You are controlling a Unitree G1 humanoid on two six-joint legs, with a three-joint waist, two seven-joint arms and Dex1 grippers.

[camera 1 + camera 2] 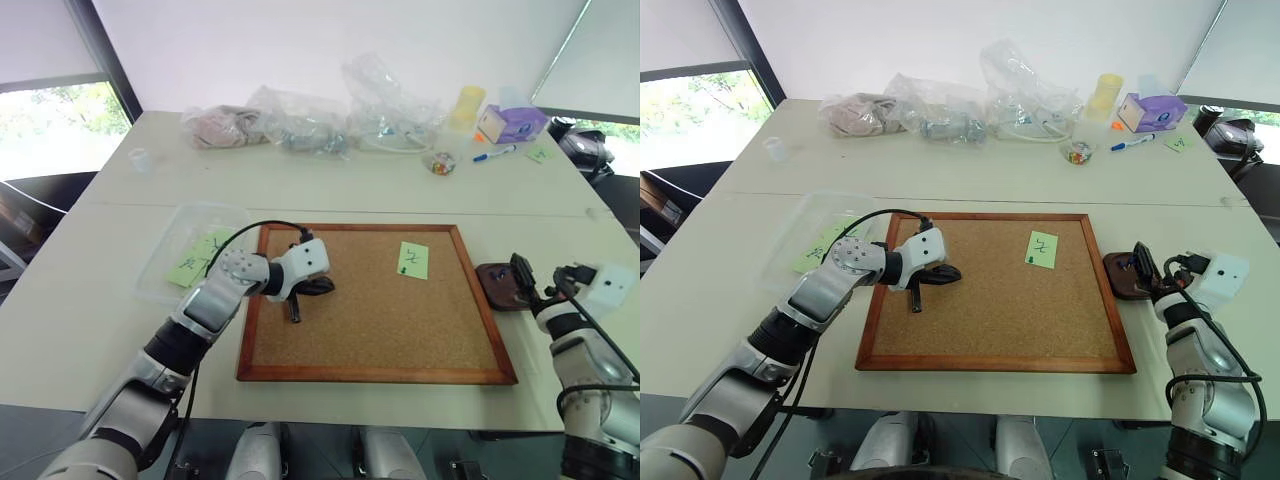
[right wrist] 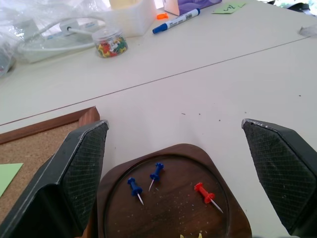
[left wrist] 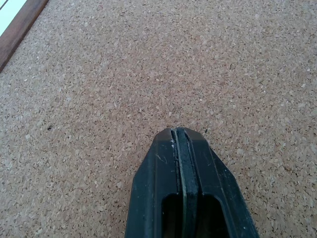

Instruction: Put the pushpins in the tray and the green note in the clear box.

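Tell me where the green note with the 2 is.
The green note lies on the cork board, upper right part, left of the tray.

The 2 head views look forward and down over the table (image 1: 350, 190), sharing the cork board (image 1: 380, 320) and the clutter along the far edge. The left wrist camera sits very close to the board's surface. The right wrist camera looks nearly level across the tray (image 2: 168, 198) toward the far table edge.

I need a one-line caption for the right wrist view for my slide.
Open right tool above the dark-brown tray holding two blue pushpins and one red pushpin.
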